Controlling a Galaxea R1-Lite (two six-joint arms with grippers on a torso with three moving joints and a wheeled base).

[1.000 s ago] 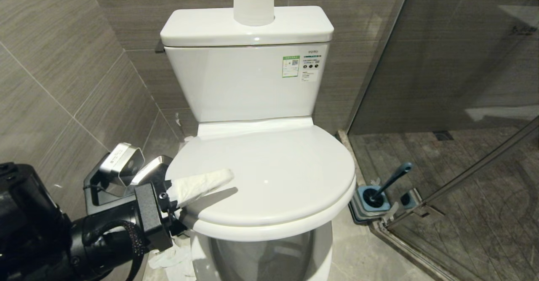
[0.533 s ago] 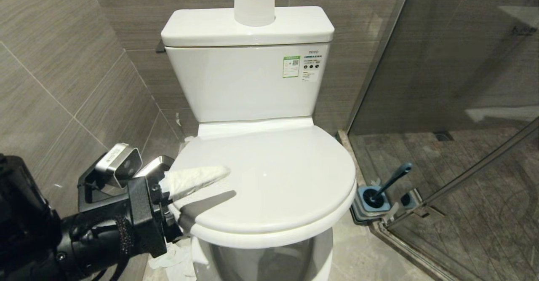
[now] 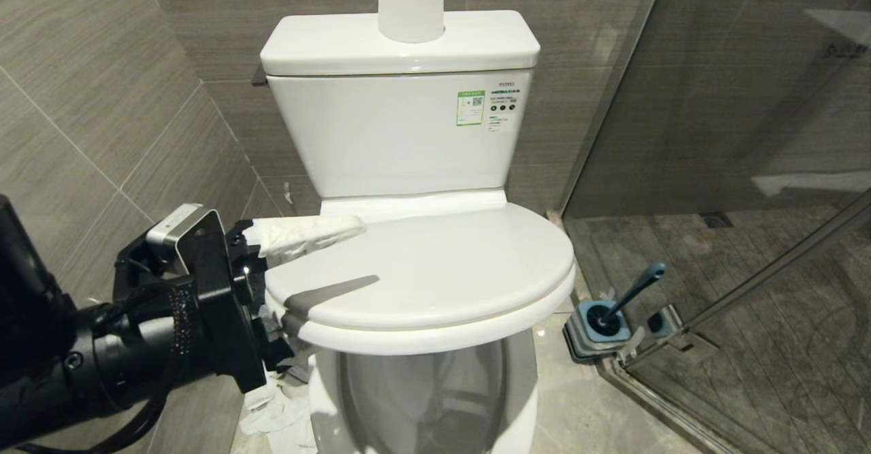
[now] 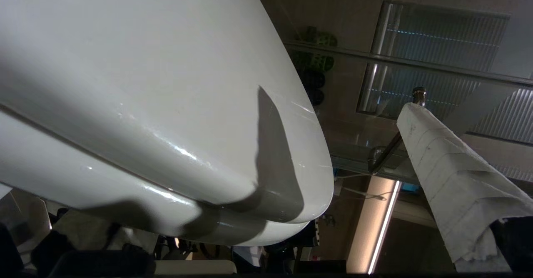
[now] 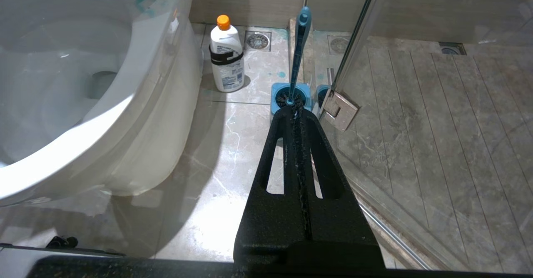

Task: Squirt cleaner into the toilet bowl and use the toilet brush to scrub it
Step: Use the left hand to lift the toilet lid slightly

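At the toilet's left flank, the left end effector (image 3: 272, 284) is spread wide across the edge of the closed lid (image 3: 435, 270): its cloth-wrapped finger (image 3: 303, 233) sits above the lid top, the other finger is low beside the rim, mostly hidden. Nothing is clamped. Lid front looks raised off the toilet bowl (image 3: 422, 393) rim, a gap showing beneath.

Left wrist view gives only the lid (image 4: 145, 82) top and edge and the wrapped finger (image 4: 449, 178) apart from it, with a finger shadow across the lid edge; contact can't be judged from it.

Head view has the toilet brush (image 3: 629, 294) in its holder (image 3: 599, 328) on the floor, well apart from the left end effector, on the far side of the toilet by the glass shower door (image 3: 735, 134). Paper roll (image 3: 410, 1) stands on the tank. The cleaner is not visible there.

Right wrist view fills that in: right end effector (image 5: 297, 115) fingers pressed together, holding nothing, pointing at the toilet brush (image 5: 299, 48) just past its tips; cleaner (image 5: 227, 57) stands upright on the floor beyond and beside it, between toilet bowl (image 5: 125, 115) and holder (image 5: 287, 98). Teal smears show on the bowl rim and floor.
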